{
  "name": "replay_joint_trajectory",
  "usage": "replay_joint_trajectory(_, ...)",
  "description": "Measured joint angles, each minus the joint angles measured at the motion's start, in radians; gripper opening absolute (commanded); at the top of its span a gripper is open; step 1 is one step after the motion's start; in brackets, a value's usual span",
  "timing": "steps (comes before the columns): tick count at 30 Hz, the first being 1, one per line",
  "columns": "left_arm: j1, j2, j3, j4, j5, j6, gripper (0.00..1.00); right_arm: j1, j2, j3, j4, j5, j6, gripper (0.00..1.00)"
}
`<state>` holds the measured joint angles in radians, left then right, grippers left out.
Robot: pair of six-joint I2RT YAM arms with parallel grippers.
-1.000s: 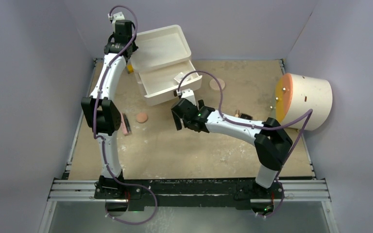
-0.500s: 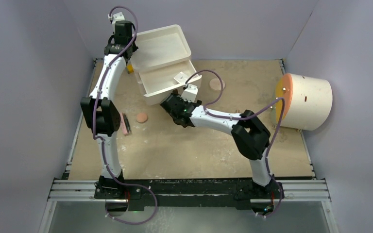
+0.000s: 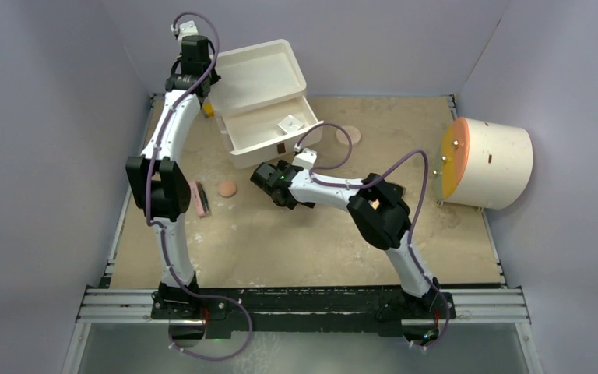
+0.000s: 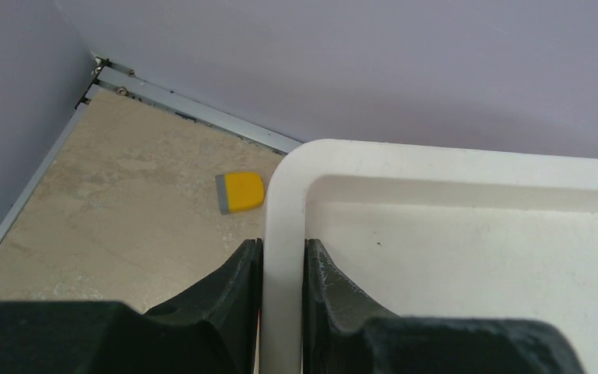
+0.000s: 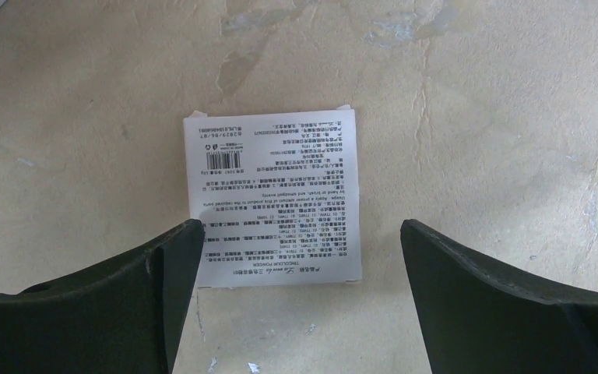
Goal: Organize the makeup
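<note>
My left gripper (image 4: 283, 243) is shut on the rim of the white case's raised lid (image 4: 284, 195), at the back left in the top view (image 3: 195, 66). My right gripper (image 5: 302, 227) is open and hovers low over a white square box (image 5: 276, 199) that lies print side up on the table, nearer the left finger. In the top view the right gripper (image 3: 265, 181) hides that box. A pink-and-black stick (image 3: 199, 199) and a peach disc (image 3: 227, 188) lie at the left. A second peach disc (image 3: 348, 135) lies right of the case. The tan tube and black compact are hidden.
The open white case (image 3: 269, 128) holds a small white square item (image 3: 290, 123) and has a small brown patch on its outer front. A yellow block (image 4: 240, 192) lies by the case's back left corner. A big cream cylinder (image 3: 490, 162) stands at the right wall.
My right arm has come down and now hangs over the table in front of the case. The left arm still holds the lid.
</note>
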<state>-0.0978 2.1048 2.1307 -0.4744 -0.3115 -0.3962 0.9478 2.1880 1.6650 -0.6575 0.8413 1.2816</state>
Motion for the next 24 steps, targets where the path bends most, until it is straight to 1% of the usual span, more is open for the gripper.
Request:
replay_joint_trajectory(4, 0.001, -0.002, -0.005, 0.004, 0.002, 0.000, 0.00, -0.001, 0.000, -0.011, 0.012, 0.003, 0.002, 0.99)
replay_joint_trajectory(9, 0.002, -0.007, -0.018, 0.017, 0.004, 0.000, 0.00, -0.005, -0.015, -0.061, 0.097, 0.005, -0.016, 0.99)
replay_joint_trajectory(16, 0.002, -0.008, -0.018, 0.018, 0.005, 0.000, 0.00, -0.009, -0.058, -0.172, 0.317, -0.025, -0.124, 0.99)
replay_joint_trajectory(24, 0.003, -0.008, -0.019, 0.018, 0.009, 0.000, 0.00, -0.013, -0.082, -0.237, 0.456, -0.057, -0.192, 0.99)
